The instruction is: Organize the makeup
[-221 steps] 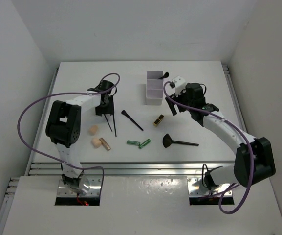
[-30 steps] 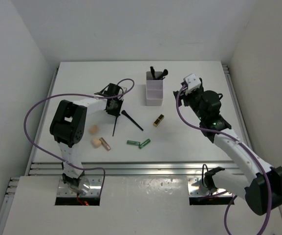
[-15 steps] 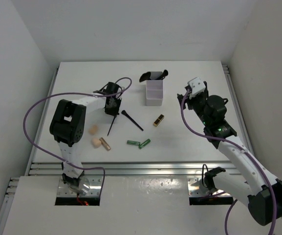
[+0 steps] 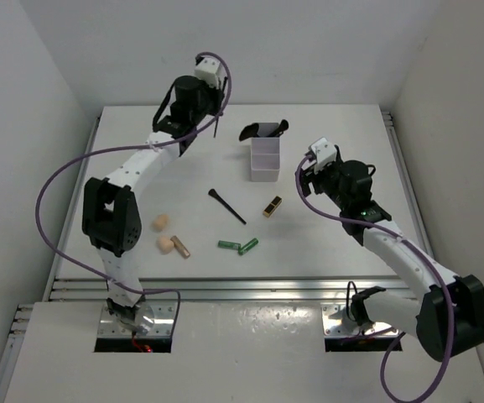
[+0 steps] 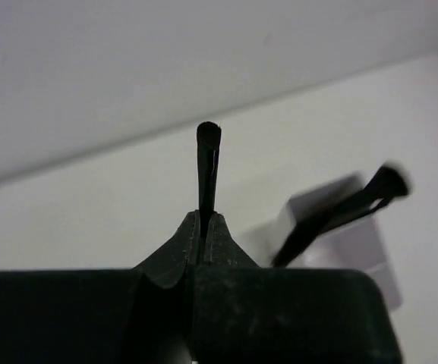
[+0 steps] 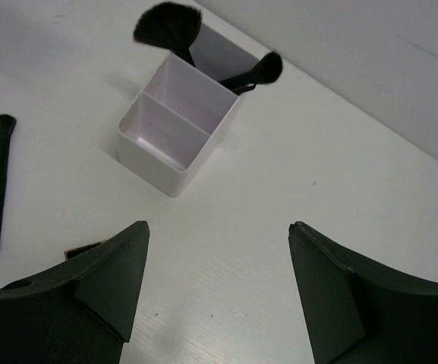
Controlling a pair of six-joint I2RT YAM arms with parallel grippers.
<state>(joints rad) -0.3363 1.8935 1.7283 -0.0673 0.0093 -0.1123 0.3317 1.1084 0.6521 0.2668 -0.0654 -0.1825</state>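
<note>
My left gripper (image 4: 205, 99) is raised high over the far left of the table, shut on a slim black brush (image 5: 207, 163) that sticks out beyond the closed fingertips. The white box (image 4: 264, 173) holds a fan brush (image 6: 165, 26) and a round brush (image 6: 258, 71) in its far compartment. On the table lie a black brush (image 4: 226, 206), a black-gold lipstick (image 4: 273, 206), two green tubes (image 4: 228, 245) (image 4: 248, 246), a beige sponge (image 4: 166, 244) and a tan-gold tube (image 4: 180, 248). My right gripper (image 6: 219, 227) hangs open and empty, right of the box.
A second beige piece (image 4: 161, 222) lies left of centre. The box's two nearer compartments (image 6: 162, 125) hold nothing. White walls close in the table at the back and both sides. A metal rail (image 4: 250, 290) runs along the near edge.
The left gripper closed on the slim black brush and lifted it off the table, up and toward the back. The right gripper rose slightly, still open.
</note>
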